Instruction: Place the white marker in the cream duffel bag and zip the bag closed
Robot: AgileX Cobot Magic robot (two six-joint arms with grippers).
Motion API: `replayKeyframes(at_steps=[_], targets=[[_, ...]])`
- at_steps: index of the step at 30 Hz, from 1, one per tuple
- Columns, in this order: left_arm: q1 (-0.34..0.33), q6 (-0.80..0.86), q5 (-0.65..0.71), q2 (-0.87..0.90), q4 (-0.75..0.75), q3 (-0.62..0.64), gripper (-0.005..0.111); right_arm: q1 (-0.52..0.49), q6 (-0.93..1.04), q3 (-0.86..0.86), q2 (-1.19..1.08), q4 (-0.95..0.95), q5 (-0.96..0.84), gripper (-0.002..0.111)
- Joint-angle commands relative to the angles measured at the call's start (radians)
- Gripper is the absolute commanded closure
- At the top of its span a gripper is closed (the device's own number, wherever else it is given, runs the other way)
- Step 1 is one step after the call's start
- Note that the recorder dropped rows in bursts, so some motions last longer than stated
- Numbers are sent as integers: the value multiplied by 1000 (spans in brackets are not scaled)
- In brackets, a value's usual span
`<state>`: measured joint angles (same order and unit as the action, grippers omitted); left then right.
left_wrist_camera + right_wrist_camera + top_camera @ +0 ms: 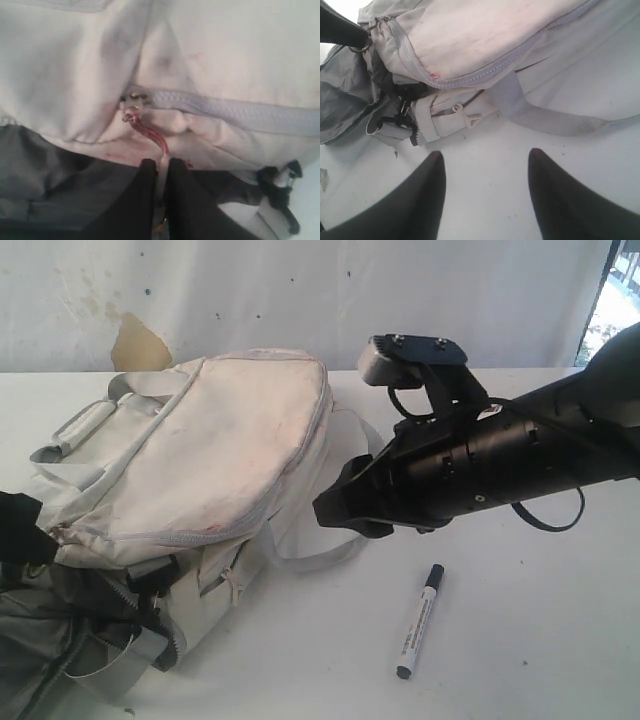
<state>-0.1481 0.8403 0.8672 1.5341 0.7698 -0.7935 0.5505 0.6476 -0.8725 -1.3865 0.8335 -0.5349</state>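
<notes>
On the white table point(520, 640), the white marker point(420, 621) lies apart from the cream duffel bag point(230, 440). The left gripper point(161, 162) pinches the bag's zip pull point(147, 132); the right gripper point(486, 155) hangs parted, empty.

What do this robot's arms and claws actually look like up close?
The right arm is a thick, round black tube with small screws. A grey camera box sits on a black bracket above it, and a thin black cable loops underneath. The right gripper has two smooth black fingers tapering to blunt points. The left gripper is matching black.
</notes>
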Motion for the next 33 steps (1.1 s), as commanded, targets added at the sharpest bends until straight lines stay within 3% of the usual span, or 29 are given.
replayKeyframes(at_steps=[1,8,13,18,21,22,25,33], targets=[[-1,-63,145,1,-37,-45,107,0,-6,-4,-16,5,14,61],[-1,-78,243,1,79,-74,107,0,-35,-4,-45,8,32,61],[-1,-38,226,4,131,-74,104,0,-35,-4,-48,8,45,61],[-1,-25,224,4,131,-74,66,0,-35,-4,-48,8,48,61],[2,-25,223,4,139,-74,34,0,-35,-4,-48,8,54,61],[2,-25,223,4,139,-74,31,0,-35,-4,-48,8,54,61],[2,-31,216,2,151,-74,30,0,-35,-4,-48,12,56,61],[-2,-284,105,2,15,-149,32,13,-13,-4,-48,29,16,61]])
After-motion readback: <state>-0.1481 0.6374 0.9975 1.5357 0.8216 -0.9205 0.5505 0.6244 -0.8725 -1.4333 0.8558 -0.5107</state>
